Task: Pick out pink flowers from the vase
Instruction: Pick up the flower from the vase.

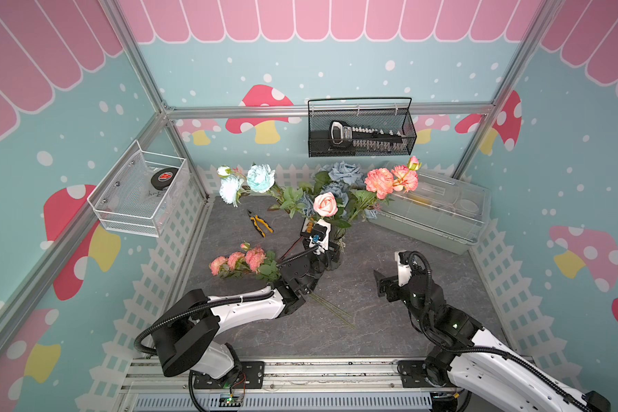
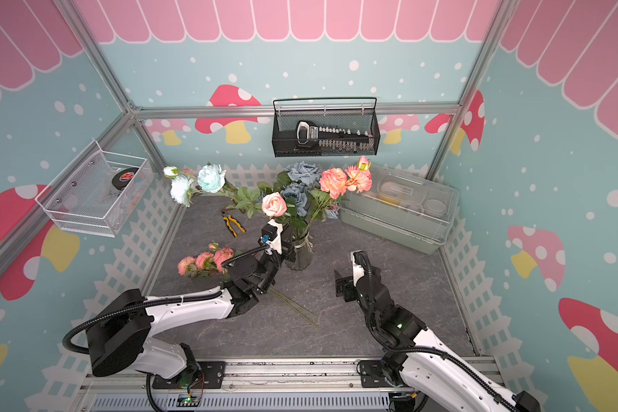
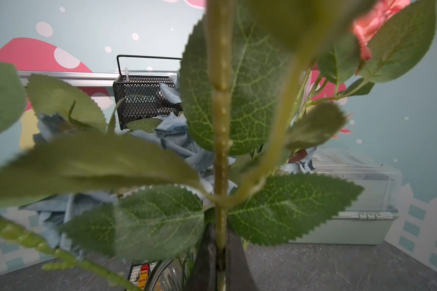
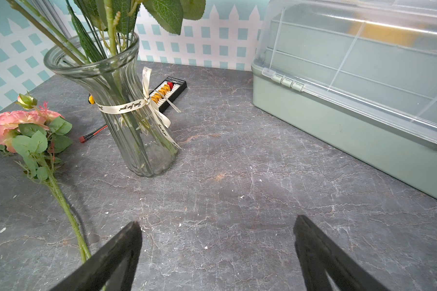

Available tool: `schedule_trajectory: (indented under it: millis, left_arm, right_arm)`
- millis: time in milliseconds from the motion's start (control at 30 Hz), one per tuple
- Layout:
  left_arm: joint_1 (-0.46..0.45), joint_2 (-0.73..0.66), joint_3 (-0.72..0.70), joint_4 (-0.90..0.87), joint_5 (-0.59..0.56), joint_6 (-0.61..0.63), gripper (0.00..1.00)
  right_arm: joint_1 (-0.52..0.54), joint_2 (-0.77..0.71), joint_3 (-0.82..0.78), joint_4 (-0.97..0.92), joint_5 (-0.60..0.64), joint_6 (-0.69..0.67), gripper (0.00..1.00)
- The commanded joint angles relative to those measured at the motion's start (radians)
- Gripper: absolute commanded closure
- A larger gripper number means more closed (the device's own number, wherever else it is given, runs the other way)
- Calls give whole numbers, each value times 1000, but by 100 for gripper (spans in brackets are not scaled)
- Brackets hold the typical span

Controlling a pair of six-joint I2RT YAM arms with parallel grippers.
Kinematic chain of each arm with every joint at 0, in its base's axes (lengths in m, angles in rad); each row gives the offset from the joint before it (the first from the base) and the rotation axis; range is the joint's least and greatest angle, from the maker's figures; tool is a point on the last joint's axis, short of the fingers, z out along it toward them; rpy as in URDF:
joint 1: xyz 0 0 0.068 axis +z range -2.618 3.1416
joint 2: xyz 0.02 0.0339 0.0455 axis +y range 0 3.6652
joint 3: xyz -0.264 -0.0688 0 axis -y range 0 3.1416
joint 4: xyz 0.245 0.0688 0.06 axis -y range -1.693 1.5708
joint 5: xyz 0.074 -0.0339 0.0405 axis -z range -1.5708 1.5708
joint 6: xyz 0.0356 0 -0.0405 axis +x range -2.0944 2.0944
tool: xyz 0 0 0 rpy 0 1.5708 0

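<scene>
The clear ribbed vase (image 1: 339, 254) (image 2: 300, 255) (image 4: 126, 105) stands mid-table, tied with a pale ribbon. In it stand a pink rose (image 1: 325, 204) (image 2: 274, 204) and a coral-pink spray (image 1: 389, 178) (image 2: 343, 180). My left gripper (image 3: 221, 241) (image 1: 330, 248) is just above the vase rim, shut on a green stem (image 3: 221, 151) that rises toward the pink rose. Another pink spray (image 1: 239, 260) (image 2: 207, 258) (image 4: 10, 123) lies on the table left of the vase. My right gripper (image 4: 217, 221) (image 1: 384, 281) hovers open over bare table right of the vase, holding nothing.
Pale aqua blooms (image 1: 250, 178) and grey-blue roses (image 1: 343, 171) also sit in the vase. Yellow pliers (image 1: 259, 223) lie behind it, beside a black terminal strip (image 4: 167, 90). A green box with a clear lid (image 1: 432, 210) fills the back right. Two mesh baskets (image 1: 361, 132) (image 1: 140, 192) hang on the walls.
</scene>
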Motion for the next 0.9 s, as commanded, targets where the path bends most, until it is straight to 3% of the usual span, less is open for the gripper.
schedule_trajectory:
  millis: [0, 200, 500, 700, 867]
  left_arm:
    - [2, -84, 62, -57, 57, 17, 100]
    - [2, -253, 132, -265, 57, -22, 100]
    - [28, -651, 189, -637, 60, -183, 100]
    - [34, -849, 250, -918, -1, -305, 100]
    - [34, -873, 266, -1148, -9, -434, 100]
  right_arm:
    - [-5, -9, 8, -8, -7, 2, 7]
    - [-5, 10, 13, 8, 3, -15, 7]
    - [-5, 6, 8, 65, -30, -55, 2]
    - [-5, 33, 14, 128, -201, -84, 1]
    - [-3, 27, 26, 211, -358, -112, 1]
